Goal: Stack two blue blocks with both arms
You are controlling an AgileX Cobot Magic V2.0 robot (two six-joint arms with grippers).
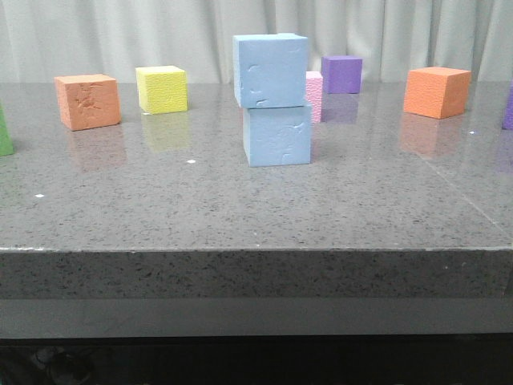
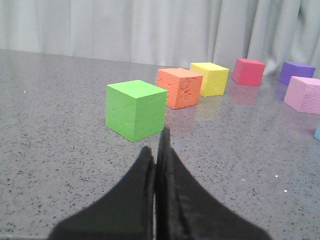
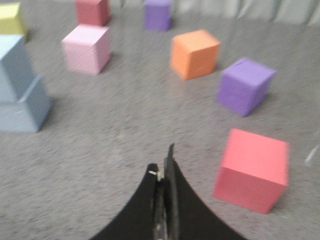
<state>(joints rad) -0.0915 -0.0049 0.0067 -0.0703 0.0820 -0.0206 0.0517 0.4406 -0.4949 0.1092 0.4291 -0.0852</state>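
Note:
One light blue block (image 1: 271, 70) rests on top of the other blue block (image 1: 277, 135) near the middle of the table, the upper one shifted slightly left. The same stack shows in the right wrist view, upper block (image 3: 15, 67) on lower block (image 3: 25, 110). Neither arm appears in the front view. My left gripper (image 2: 156, 145) is shut and empty, low over the table, with a green cube (image 2: 136, 110) just beyond its tips. My right gripper (image 3: 162, 165) is shut and empty, well away from the stack, with a red cube (image 3: 252, 169) beside it.
Orange (image 1: 88, 101) and yellow (image 1: 162, 88) cubes stand at the back left. A pink cube (image 1: 314, 95) sits right behind the stack, with a purple cube (image 1: 342, 74) farther back and another orange cube (image 1: 436, 91) at the back right. The table's front edge (image 1: 256, 250) is near.

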